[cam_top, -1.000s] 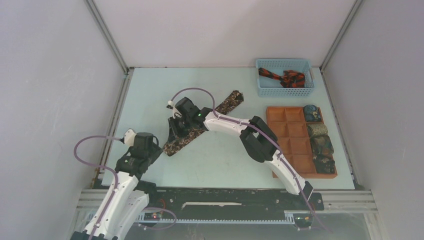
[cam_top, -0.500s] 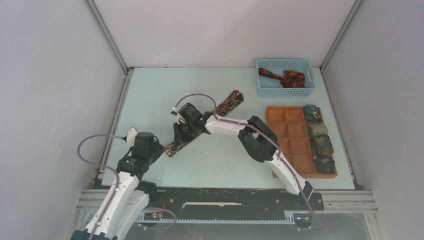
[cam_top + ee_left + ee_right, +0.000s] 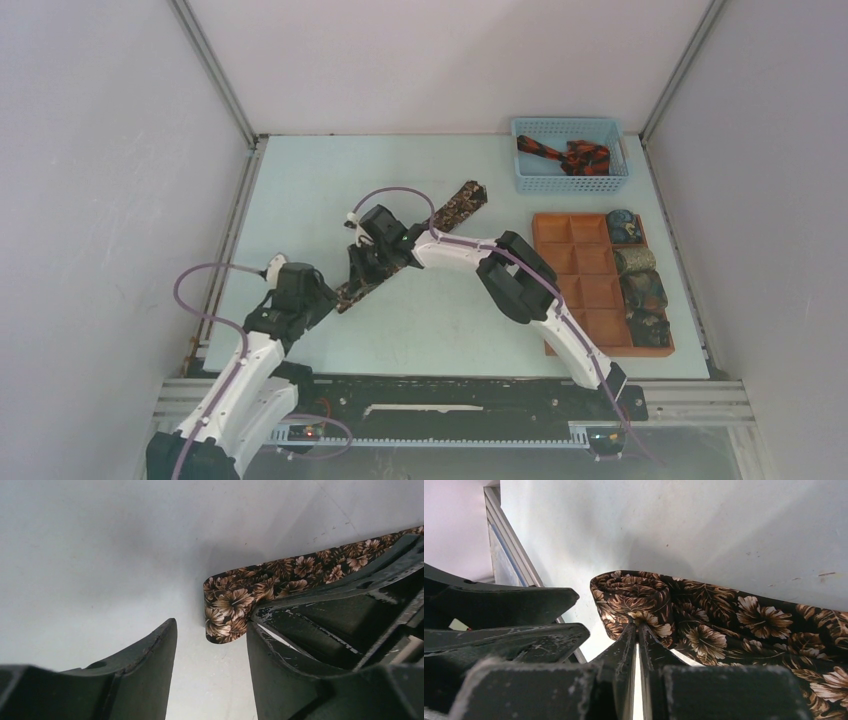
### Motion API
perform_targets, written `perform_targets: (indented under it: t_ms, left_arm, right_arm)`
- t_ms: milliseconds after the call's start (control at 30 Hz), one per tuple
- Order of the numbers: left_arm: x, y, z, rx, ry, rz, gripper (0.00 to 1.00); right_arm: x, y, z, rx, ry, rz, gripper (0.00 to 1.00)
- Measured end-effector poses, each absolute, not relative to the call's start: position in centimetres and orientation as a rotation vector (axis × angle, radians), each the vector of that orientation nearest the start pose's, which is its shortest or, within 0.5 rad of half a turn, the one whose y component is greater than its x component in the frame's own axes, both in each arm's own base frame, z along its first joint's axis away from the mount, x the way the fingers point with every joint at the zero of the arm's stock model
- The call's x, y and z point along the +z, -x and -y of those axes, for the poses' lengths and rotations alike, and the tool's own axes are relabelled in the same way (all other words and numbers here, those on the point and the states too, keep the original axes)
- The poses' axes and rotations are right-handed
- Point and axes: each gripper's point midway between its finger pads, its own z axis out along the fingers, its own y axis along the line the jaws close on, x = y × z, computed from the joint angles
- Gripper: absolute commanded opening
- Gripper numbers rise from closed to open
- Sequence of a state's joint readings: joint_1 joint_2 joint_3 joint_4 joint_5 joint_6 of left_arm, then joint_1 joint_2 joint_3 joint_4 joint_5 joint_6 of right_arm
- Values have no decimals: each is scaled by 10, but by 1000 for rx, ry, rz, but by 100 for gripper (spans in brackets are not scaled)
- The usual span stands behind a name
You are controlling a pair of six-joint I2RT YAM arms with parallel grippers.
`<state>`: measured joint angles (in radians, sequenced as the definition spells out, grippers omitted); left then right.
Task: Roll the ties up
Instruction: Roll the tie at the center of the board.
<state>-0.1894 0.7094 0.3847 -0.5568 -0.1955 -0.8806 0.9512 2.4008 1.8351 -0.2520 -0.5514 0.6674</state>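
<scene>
A dark brown tie [image 3: 440, 215] with a tan floral print lies slantwise across the table. Its near end is folded over into a small roll [image 3: 631, 595]. My right gripper [image 3: 638, 624] is shut on that rolled end, and it sits over the tie's lower part [image 3: 362, 272] in the top view. My left gripper [image 3: 211, 627] stands open just short of the same end [image 3: 225, 612], its fingertips either side of it without touching. From above, the left gripper [image 3: 316, 300] is at the tie's lower-left tip.
A blue mesh basket [image 3: 570, 180] at the back right holds a black and red-orange tie [image 3: 565, 155]. An orange-brown compartment tray [image 3: 585, 290] on the right has several rolled ties [image 3: 640, 290] in its right column. The left gripper's fingers [image 3: 524, 605] crowd the right wrist view.
The left gripper has moved right up to the tie's near end and opened wider. The right gripper has closed on the tie's folded end and shifted slightly toward me.
</scene>
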Motion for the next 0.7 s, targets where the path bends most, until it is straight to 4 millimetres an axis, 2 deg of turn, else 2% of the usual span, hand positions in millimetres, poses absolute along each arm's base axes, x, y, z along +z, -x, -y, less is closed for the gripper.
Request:
perform_targets:
  t_ms: [300, 600, 700]
  left_arm:
    - [35, -213, 45, -252, 878, -2340, 55]
    - [27, -219, 48, -259, 873, -2348, 52]
    - [24, -222, 49, -259, 873, -2350, 47]
  right_arm:
    - [36, -244, -531, 1309, 666, -2641, 7]
    - [37, -246, -530, 1313, 661, -2642, 5]
    - [36, -247, -530, 1312, 659, -2643, 5]
